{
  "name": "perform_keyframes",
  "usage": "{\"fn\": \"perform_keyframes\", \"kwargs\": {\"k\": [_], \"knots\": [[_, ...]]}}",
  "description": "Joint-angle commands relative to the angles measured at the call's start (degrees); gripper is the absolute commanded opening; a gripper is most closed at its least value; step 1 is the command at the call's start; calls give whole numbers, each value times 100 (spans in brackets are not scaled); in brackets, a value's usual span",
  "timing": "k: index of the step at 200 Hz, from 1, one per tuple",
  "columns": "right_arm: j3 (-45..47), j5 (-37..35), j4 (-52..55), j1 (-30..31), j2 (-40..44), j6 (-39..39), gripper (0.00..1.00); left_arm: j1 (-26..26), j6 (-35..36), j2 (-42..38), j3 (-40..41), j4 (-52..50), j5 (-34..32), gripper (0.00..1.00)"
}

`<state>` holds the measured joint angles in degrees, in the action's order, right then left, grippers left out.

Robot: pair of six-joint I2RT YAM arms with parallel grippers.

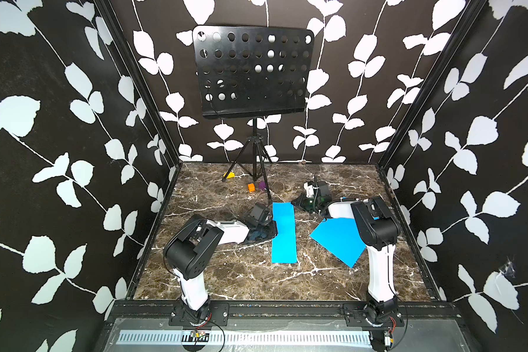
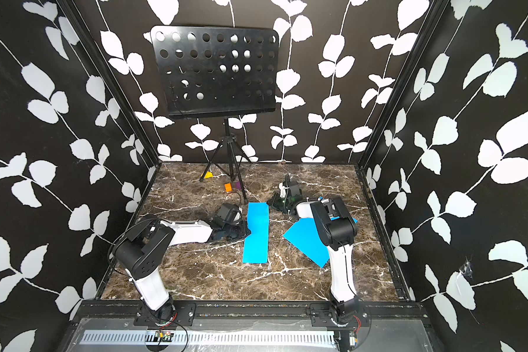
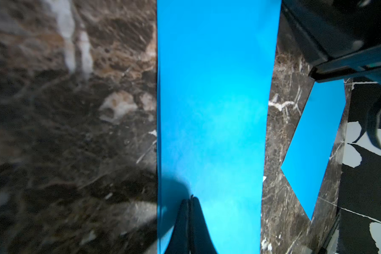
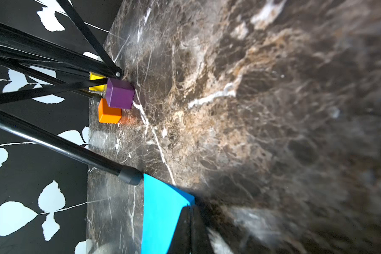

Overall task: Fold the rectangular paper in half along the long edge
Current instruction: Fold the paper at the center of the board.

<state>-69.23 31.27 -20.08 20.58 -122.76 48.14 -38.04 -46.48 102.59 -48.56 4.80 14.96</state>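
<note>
The blue paper (image 1: 284, 237) lies on the marble table as a long narrow strip, running from near to far in both top views (image 2: 256, 234). My left gripper (image 1: 274, 227) lies low at the strip's left edge. In the left wrist view it (image 3: 190, 198) is shut, with its fingers resting on the paper (image 3: 213, 99). My right gripper (image 1: 294, 202) is at the strip's far right corner. In the right wrist view it (image 4: 190, 206) is shut, with its tips right at that corner of the paper (image 4: 161, 209). Whether any paper is pinched between them does not show.
A second blue sheet (image 1: 336, 240) lies skewed at the right, partly under the right arm. A black music stand (image 1: 250, 70) stands at the back, one tripod foot (image 4: 130, 176) close to the strip's far end. Orange (image 1: 251, 187), purple (image 1: 261, 184) and yellow (image 1: 230, 175) blocks sit among its legs.
</note>
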Motion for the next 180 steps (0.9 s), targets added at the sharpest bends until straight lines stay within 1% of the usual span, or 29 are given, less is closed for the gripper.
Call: {"fn": "perform_keyframes", "kwargs": {"k": [1,6,13,21,36,58,85,102,125,141,157,171,177,180], "knots": [[-74,-37,-84,-23,10,-6,28,3,73,477,426,-1165,-357,0],[-64,-50,-93,-21,26,-6,36,5,75,468,426,-1165,-362,0],[-45,-50,-107,-27,40,-6,43,18,86,455,431,-1173,-369,0],[-8,-59,-127,-23,74,2,47,16,94,436,426,-1191,-371,0],[161,-57,-188,-19,198,-5,51,22,95,402,426,-1185,-349,0],[616,-27,-376,12,444,51,53,23,39,371,451,-1130,-274,0],[1245,5,-528,89,724,25,53,25,25,375,421,-1187,-236,0],[1397,43,-568,129,721,12,53,25,78,382,371,-1263,-248,0],[1259,139,-565,174,536,20,52,24,143,402,287,-1372,-274,0],[1036,195,-543,189,359,51,46,24,148,448,260,-1385,-235,0],[843,216,-517,198,246,94,31,26,142,497,235,-1378,-186,0],[807,198,-513,210,252,117,11,34,174,501,197,-1447,-188,0],[821,186,-506,205,284,121,0,38,195,507,173,-1506,-201,0],[834,174,-493,209,301,117,0,42,198,506,158,-1528,-199,0]]}}
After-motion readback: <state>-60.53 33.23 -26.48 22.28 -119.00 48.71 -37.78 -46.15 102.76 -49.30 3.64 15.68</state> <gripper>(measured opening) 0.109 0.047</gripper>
